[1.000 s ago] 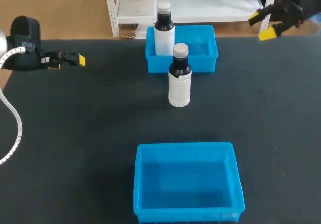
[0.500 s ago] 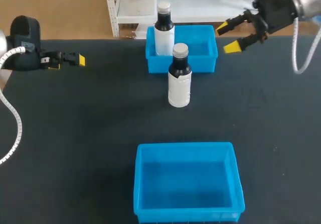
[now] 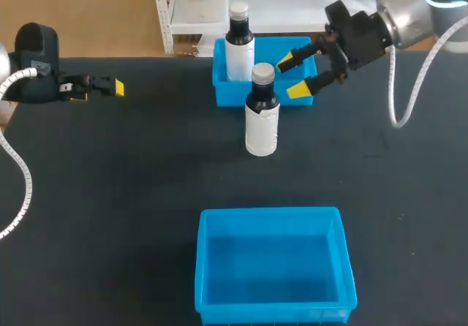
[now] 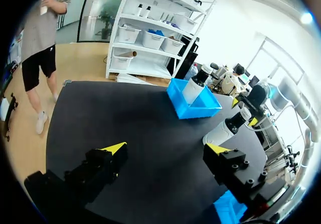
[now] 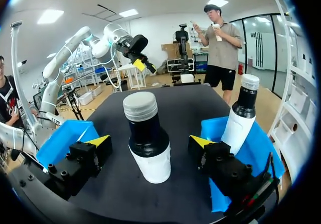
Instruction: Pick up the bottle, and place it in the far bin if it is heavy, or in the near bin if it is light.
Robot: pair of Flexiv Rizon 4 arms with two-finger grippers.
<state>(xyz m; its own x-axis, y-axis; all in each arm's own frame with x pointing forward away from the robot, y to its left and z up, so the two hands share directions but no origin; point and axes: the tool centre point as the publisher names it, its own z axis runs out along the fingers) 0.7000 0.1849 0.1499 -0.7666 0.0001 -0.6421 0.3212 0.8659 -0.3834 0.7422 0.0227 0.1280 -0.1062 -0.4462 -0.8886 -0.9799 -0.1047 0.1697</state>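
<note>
Right gripper (image 3: 292, 76): swung in from far right of worktop (image 3: 131, 194), fingers wide, empty, now just beside bottle (image 3: 261, 114); grasp likely next, weight untested. Left gripper (image 3: 110, 86): open, empty, unmoved.

The counter (image 3: 110, 194) is a flat, dark, matte surface, close to black, with wide bare stretches at its left and right sides in the head view. A second bottle (image 3: 239, 44) stands upright inside the far bin (image 3: 228, 93), in the bin's back left corner as the head view shows it. It has a white body, a dark shoulder and neck, and a pale screw cap. Its upper half rises well above the bin's rim.
</note>
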